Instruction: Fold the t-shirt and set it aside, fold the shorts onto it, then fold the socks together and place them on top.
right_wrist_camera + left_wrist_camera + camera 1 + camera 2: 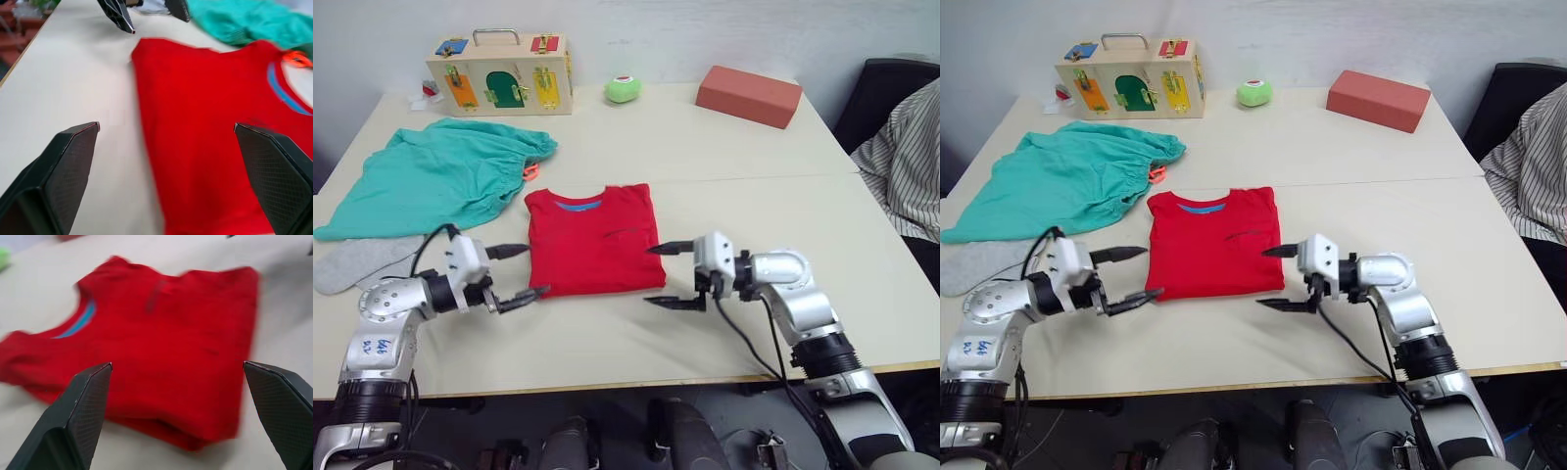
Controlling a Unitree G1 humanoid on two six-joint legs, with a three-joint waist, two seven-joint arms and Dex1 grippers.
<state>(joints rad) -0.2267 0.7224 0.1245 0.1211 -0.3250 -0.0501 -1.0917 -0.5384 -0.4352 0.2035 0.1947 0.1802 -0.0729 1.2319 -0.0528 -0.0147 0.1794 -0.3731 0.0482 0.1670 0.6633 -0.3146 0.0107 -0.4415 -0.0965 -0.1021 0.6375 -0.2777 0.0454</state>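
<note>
The red t-shirt (pixel 594 238) lies folded into a rectangle at the middle of the table, blue neck label up. My left gripper (pixel 520 272) is open just off its left front corner, touching nothing. On the other side my right gripper (pixel 668 275) is open too, beside the shirt's right front corner and empty. The teal shorts (pixel 440 174) lie crumpled at the left, their orange drawstring (pixel 530 172) poking out near the shirt's collar. A grey sock (pixel 357 262) rests flat in front of the shorts at the table's left edge.
Along the back edge stand a wooden latch box (pixel 499 73), a green ball (pixel 623 89) and a salmon-red block (pixel 748 95). A person in a striped sleeve (pixel 908 166) sits at the far right. Bare table (pixel 783 186) lies to the right of the shirt.
</note>
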